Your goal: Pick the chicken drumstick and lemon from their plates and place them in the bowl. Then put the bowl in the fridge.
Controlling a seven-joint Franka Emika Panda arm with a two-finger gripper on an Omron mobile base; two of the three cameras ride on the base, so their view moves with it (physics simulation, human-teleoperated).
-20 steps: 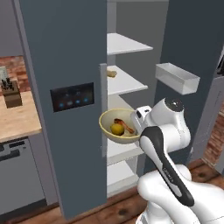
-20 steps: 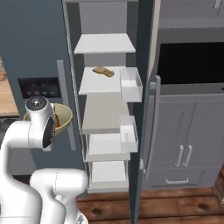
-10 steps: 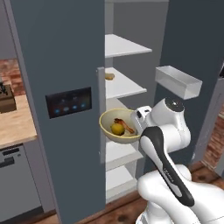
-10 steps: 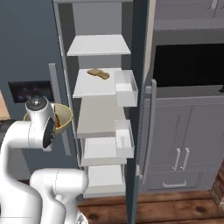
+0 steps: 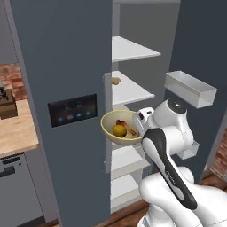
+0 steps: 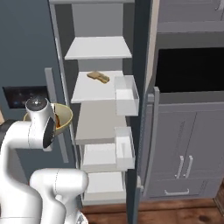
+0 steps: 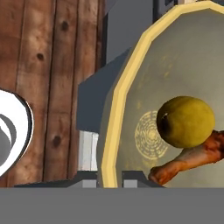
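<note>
A: Changes? 
B: Base rolled nearer the fridge (image 5: 66, 66); gripper (image 7: 109, 175) still pinches the bowl (image 5: 111, 131) rim. 
A: Contents? 
B: Lemon (image 5: 118, 130) touching drumstick (image 5: 128, 128), bowl held before open shelves.

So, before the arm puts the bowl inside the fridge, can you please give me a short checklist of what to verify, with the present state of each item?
1. Lemon lies in the bowl: ok.
2. Chicken drumstick lies in the bowl beside the lemon: ok.
3. Pincer is shut on the bowl's rim: ok.
4. Bowl is carried level, nothing spilling: ok.
5. Fridge door stands open, white shelves reachable: ok.
6. A free shelf for the bowl: ok for the shelf under the one holding a small brown food item.
</note>
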